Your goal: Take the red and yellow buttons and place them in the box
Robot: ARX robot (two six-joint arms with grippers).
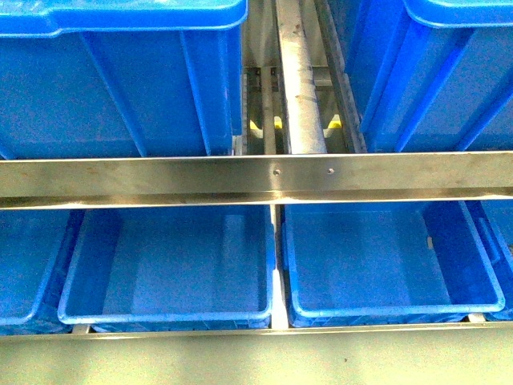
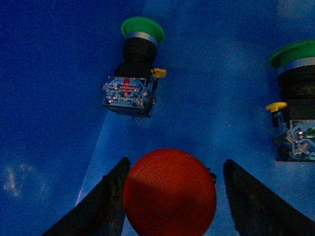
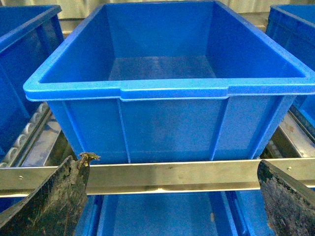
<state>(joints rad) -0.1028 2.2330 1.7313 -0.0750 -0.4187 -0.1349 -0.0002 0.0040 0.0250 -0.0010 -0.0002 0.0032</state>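
Behind the rail (image 1: 256,180): left rear box (image 1: 120,88) and right rear box (image 1: 429,88), steel tube (image 1: 300,80) between them. Before the rail: left front box (image 1: 164,310) beside right front box (image 1: 397,310).

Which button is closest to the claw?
The red button, right between the fingers of the left gripper. The two green buttons lie farther away.

Ahead of me stands a steel rack (image 1: 240,330), its cross rail (image 1: 256,176) running side to side. Beyond the rail, the upper left crate (image 1: 120,80) and upper right crate (image 1: 449,72) sit on the rack, with a steel tube (image 1: 300,88) between them. Under the rail, the lower left crate (image 1: 164,265) and lower right crate (image 1: 393,257) sit side by side.
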